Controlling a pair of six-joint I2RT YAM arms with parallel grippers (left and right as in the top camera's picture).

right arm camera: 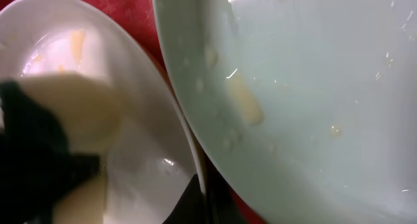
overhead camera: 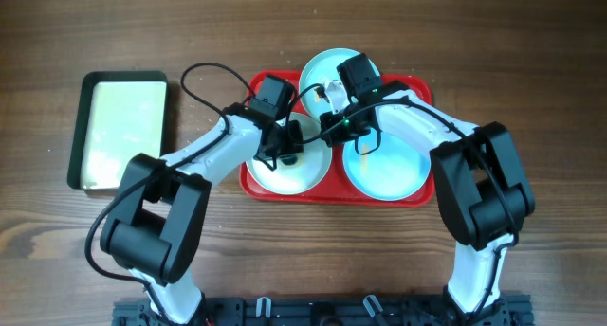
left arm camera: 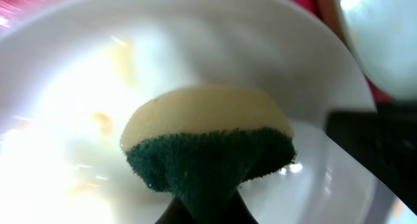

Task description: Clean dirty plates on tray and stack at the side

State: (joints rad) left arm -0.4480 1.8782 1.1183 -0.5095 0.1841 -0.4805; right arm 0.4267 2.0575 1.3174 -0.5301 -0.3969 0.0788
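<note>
Left gripper [overhead camera: 287,148] is pinching a yellow-green sponge [left arm camera: 208,146] over the white plate [left arm camera: 260,48]. Right gripper [right arm camera: 199,201] is sitting at that plate's rim, can't tell if it's clamping.

The red tray [overhead camera: 334,193] holds a smeared white plate [overhead camera: 285,178] at 9 o'clock and a smeared pale-blue plate [overhead camera: 389,174] at 3 o'clock. A second pale-blue plate [overhead camera: 318,72] overlaps its 12 o'clock rim.
</note>
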